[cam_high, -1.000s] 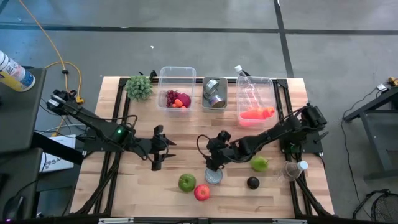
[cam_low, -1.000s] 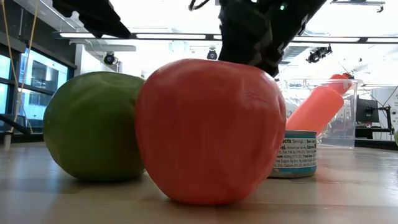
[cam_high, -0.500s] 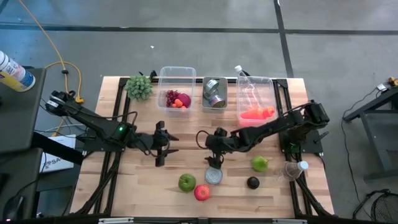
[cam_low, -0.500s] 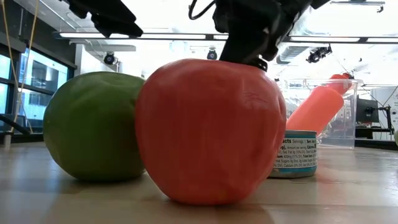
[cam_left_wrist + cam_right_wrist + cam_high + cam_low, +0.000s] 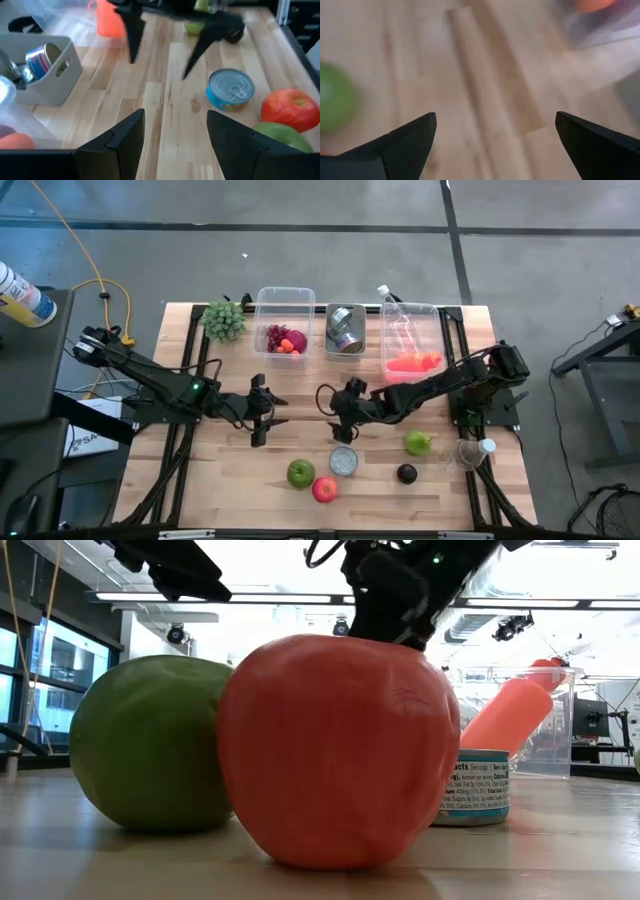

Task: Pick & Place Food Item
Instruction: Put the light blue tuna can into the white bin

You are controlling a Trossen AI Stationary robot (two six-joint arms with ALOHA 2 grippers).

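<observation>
A tin can (image 5: 343,461) stands upright on the wooden table, with a green apple (image 5: 300,473) and a red apple (image 5: 324,489) near the front edge beside it. My right gripper (image 5: 338,428) hovers wide open just beyond the can's far side, with nothing between its fingers (image 5: 410,142). My left gripper (image 5: 262,428) hangs open and empty at the table's middle left, facing the can (image 5: 231,89) and the apples (image 5: 292,107). In the low view the red apple (image 5: 335,750) fills the front, and the right gripper (image 5: 400,590) is above it.
Along the far edge stand a clear bin (image 5: 283,325) with fruit, a grey bin (image 5: 345,330) with cans and a clear bin (image 5: 410,345) with an orange bottle. A green fruit (image 5: 418,443), a dark fruit (image 5: 407,473) and a plastic cup (image 5: 470,452) lie right. A leafy green item (image 5: 224,320) lies far left.
My right gripper has drawn back from just above the can toward the table's far edge, rising a little and rolling, and has stayed wide open. The can stands where it was.
</observation>
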